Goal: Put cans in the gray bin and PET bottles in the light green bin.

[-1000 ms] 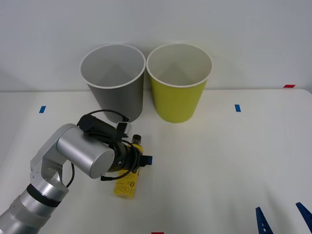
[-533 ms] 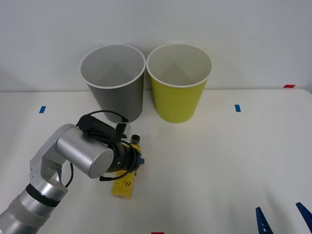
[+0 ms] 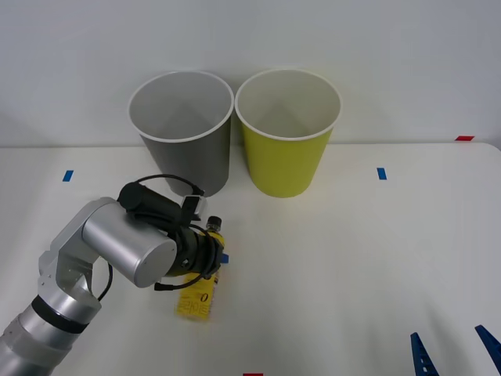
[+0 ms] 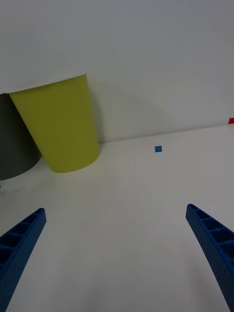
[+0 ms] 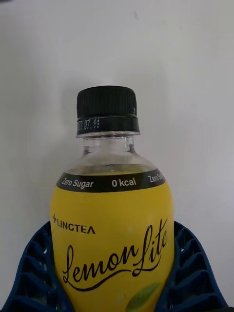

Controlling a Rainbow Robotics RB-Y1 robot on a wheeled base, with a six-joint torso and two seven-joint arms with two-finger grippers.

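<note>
Left gripper [image 5: 113,273] has its blue fingers [image 5: 34,273] clamped on the label of the PET bottle [image 5: 112,219], lower left of the front frame. Looks like rigid but slick plastic, so mid-body seems the safest hold. Light green bin [image 3: 287,137] sits upper middle, gray bin [image 3: 183,129] touching its left side. Right gripper [image 4: 117,258] idles wide open, lower right.
</note>
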